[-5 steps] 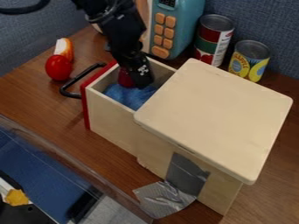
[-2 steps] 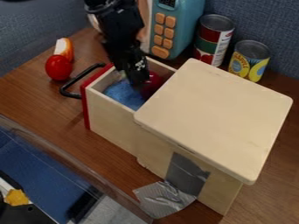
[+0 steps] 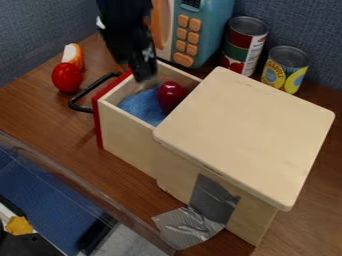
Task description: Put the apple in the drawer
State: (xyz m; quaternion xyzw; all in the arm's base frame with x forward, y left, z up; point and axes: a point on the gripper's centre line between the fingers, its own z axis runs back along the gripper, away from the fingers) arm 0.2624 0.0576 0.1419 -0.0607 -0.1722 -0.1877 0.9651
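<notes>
The gripper (image 3: pixel 143 74) hangs over the back left part of the pulled-out wooden drawer (image 3: pixel 127 129), up and to the left of the apple. Inside the drawer, the dark red apple (image 3: pixel 172 94) rests against a blue cloth (image 3: pixel 142 106), near the box's lid. A gap shows between the gripper and the apple. The drawer has a red front with a black handle (image 3: pixel 79 99).
A red tomato-like toy (image 3: pixel 67 77) and an orange-and-white piece (image 3: pixel 74 55) lie left of the handle. Behind the drawer stand a teal toy microwave (image 3: pixel 204 31) and two cans (image 3: pixel 245 44). The wooden lid (image 3: pixel 247 132) covers the box's right side.
The apple moved right within the drawer, from the gripper's left side to its right. The gripper first shifted slightly, then rose up and left, away from the apple.
</notes>
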